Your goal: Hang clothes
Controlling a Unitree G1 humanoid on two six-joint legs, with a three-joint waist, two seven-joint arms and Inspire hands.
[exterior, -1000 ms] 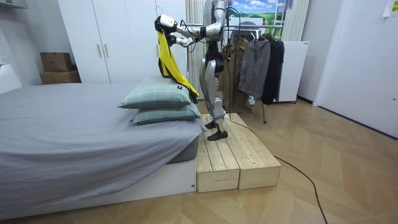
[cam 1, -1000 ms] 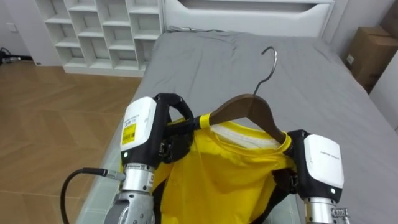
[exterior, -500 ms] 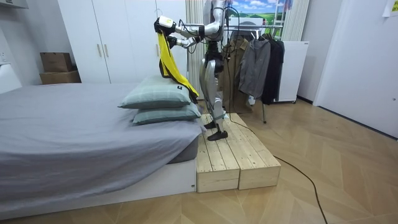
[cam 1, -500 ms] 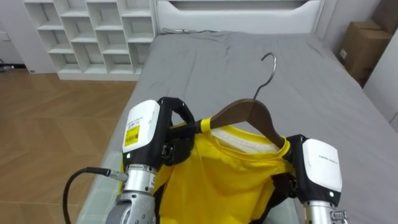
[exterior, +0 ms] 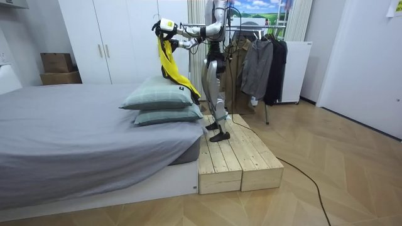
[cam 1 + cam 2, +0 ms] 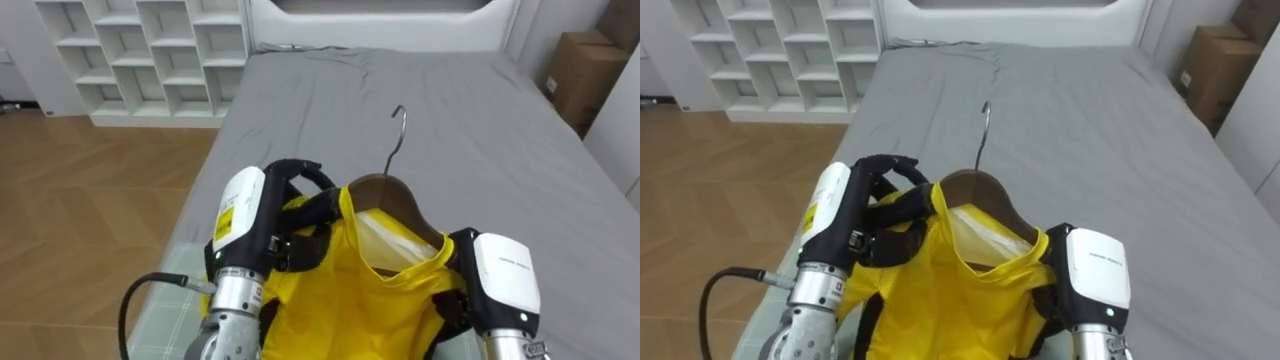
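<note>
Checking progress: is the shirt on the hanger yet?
On: the hanger sits inside the shirt's collar, hook poking out above.

Grey bed [image 6: 470, 110] runs ahead, sheet lightly creased, white headboard [image 6: 380, 20] at the far end. White cubby shelf [image 6: 140, 50] stands left of the headboard on wood floor [image 6: 90, 190]. Cardboard boxes [image 6: 578, 85] sit right of the bed; room view shows 2, stacked, near white wardrobe [image 5: 113, 37]. 2 grey-green pillows [image 5: 160, 95] are stacked on the bed's end. Wooden platform [image 5: 235, 160], 2 blocks side by side, touches that end.
</note>
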